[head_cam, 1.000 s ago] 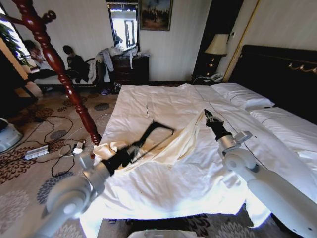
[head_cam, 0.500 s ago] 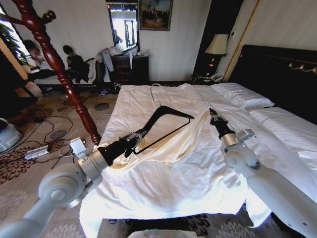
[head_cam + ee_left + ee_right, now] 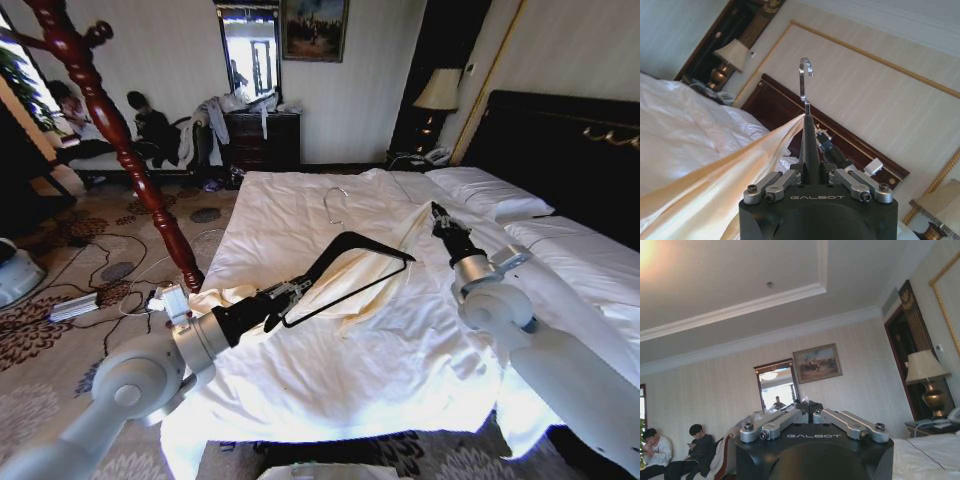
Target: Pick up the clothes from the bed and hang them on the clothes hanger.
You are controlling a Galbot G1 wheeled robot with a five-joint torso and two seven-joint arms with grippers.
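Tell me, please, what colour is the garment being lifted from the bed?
Pale cream garment, clearest in the head view.

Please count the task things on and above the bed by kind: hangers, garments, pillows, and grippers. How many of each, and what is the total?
Clothes hanger, black, shut in the left gripper: 1
Cream garment, pinched by the right gripper: 1
White pillows on the bed: 2
Grippers: 2
Total: 6

Black hanger [image 3: 352,268], cream garment [image 3: 350,280], white bed [image 3: 350,360].
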